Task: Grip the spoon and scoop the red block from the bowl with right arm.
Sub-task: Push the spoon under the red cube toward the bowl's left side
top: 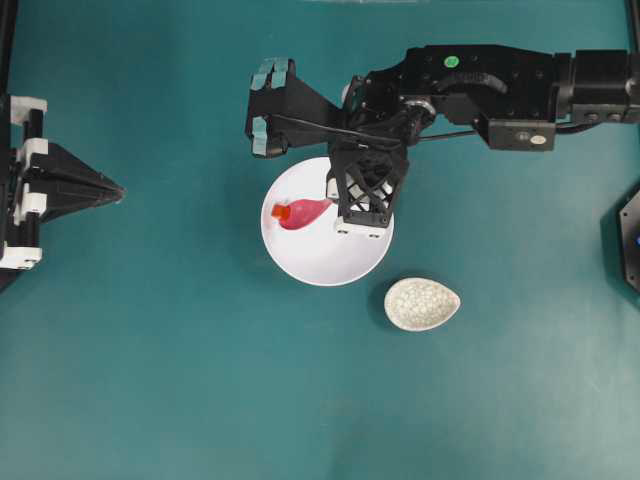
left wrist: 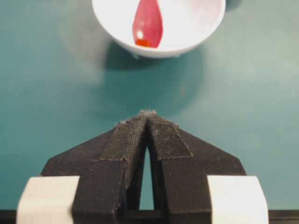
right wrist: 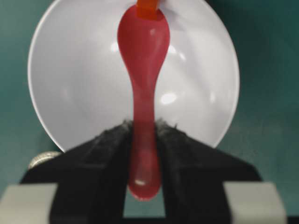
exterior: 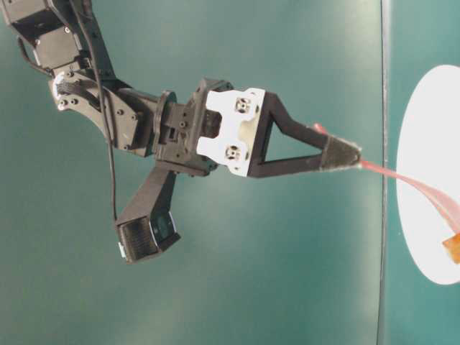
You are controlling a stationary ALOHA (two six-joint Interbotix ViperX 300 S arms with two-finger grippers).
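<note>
Overhead: right gripper [top: 340,205] over white bowl [top: 330,262], clamped on spoon [top: 303,212] handle; scoop points left inside bowl, red block [top: 281,212] at scoop tip. Speckled spoon rest [top: 422,304] just beside bowl, lower right. Left gripper [top: 112,190] at left edge, well apart.

Table-level: right fingertips pinch handle end; spoon [exterior: 424,192] slopes away to bowl [exterior: 424,144].

Left wrist: left gripper [left wrist: 148,116] pads pressed together, holding nothing; bowl [left wrist: 187,35] well ahead.

Right wrist: fingers [right wrist: 110,140] flank spoon [right wrist: 142,70] handle, part-open, gripping it; block [right wrist: 148,8] touching scoop tip.
</note>
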